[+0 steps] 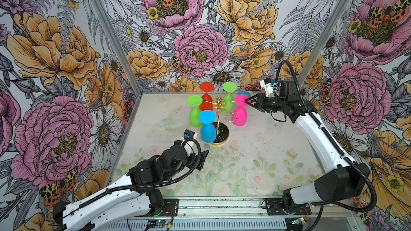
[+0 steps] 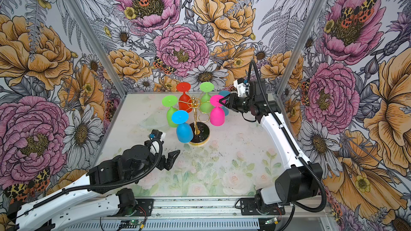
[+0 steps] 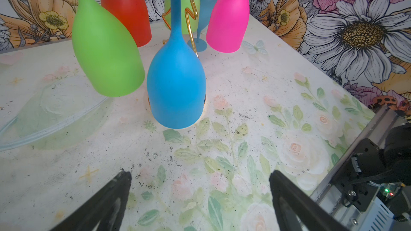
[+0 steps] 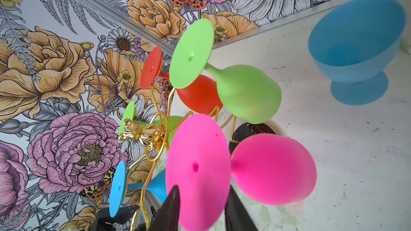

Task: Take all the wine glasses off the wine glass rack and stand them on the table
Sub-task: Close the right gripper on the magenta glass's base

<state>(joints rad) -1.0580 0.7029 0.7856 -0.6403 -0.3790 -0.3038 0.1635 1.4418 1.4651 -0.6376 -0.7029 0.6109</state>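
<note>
Right gripper (image 1: 246,102) is at the foot of the pink wine glass (image 1: 239,116). In the right wrist view its fingers (image 4: 170,212) bracket the rim of the foot disc, one on each face, with the jaws narrow. Cannot tell whether the pads are pressing or a sliver short.

Left gripper (image 3: 199,174) is spread wide and empty, well above the table (image 3: 222,152). A blue wine glass (image 3: 175,85) hangs just ahead of its fingertips.

Risks (judgement):
- The grip is on a thin disc edge only. If the pads catch just the rim, the glass can pivot or slip out once its weight comes off the wire.
- The foot sits in a loop of the wine glass rack (image 1: 219,102), so the pull has to run outward along that loop, back toward the gripper's wrist. A lift or sideways tug would snag the stem and drag or tip the light stand, which has four other glasses hanging on it.
- A green wine glass (image 4: 246,94) hangs just beyond the pink one, and an upright blue glass (image 4: 355,41) stands on the table close beside the gripper. A swinging bowl or a retreating wrist could knock either.

Target's look: opaque, matte, vivid pink, likely plastic. It hangs inverted, with a flat round foot on top that has a small centre dimple. Below that are a short stem and a rounded bowl under the fingertips, mouth down and clear of the table.
</note>
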